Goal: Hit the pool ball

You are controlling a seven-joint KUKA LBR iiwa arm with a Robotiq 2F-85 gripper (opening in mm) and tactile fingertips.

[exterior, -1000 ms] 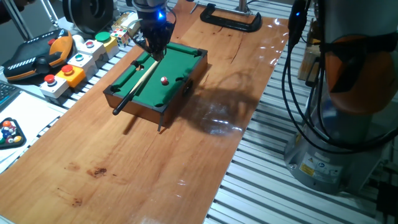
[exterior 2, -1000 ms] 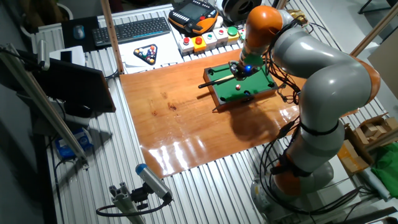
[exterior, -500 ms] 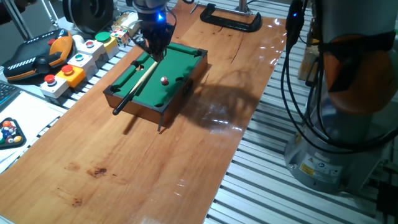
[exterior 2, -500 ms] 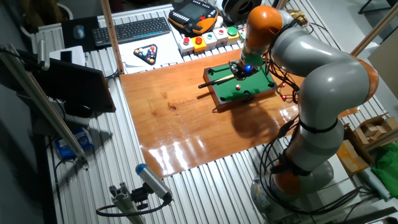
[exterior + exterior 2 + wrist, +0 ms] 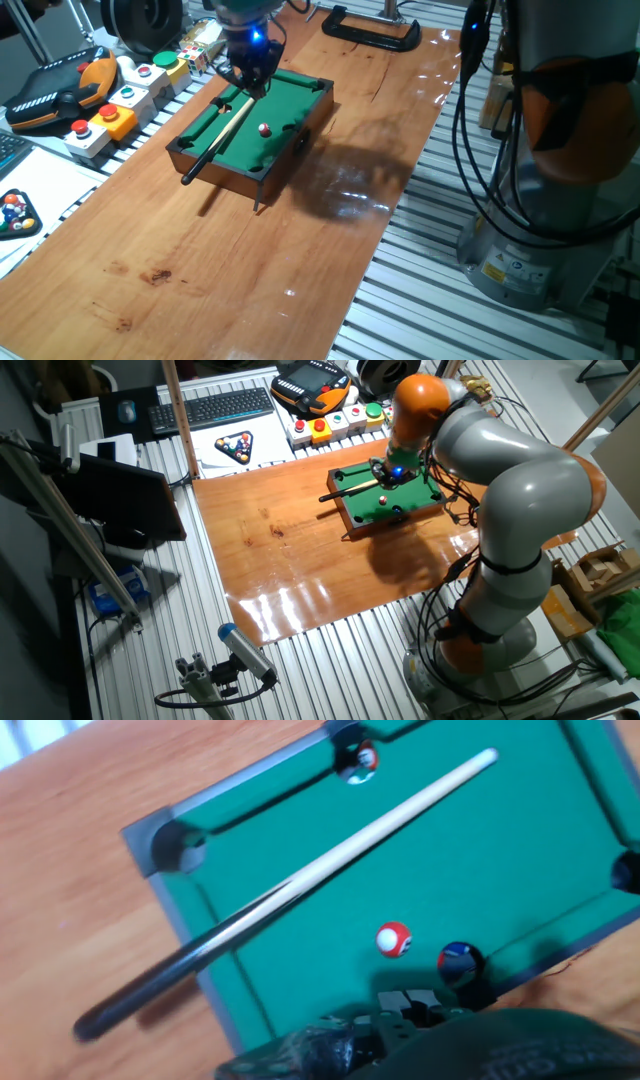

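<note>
Pool ball (image 5: pixel 264 129) lies beside cue (image 5: pixel 219 133); jaws are shut.

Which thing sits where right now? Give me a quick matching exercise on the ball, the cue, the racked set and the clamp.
Things:
1. pool ball
2. cue stick
3. racked balls
4. black clamp

Places:
A. dark butt end sticking out past the end rail of the miniature table
B. on the white sheet beside the keyboard
C. on open green felt, clear of the pockets
D. lying at one end of the wooden board

Pairs: 1-C, 2-A, 3-B, 4-D
</note>
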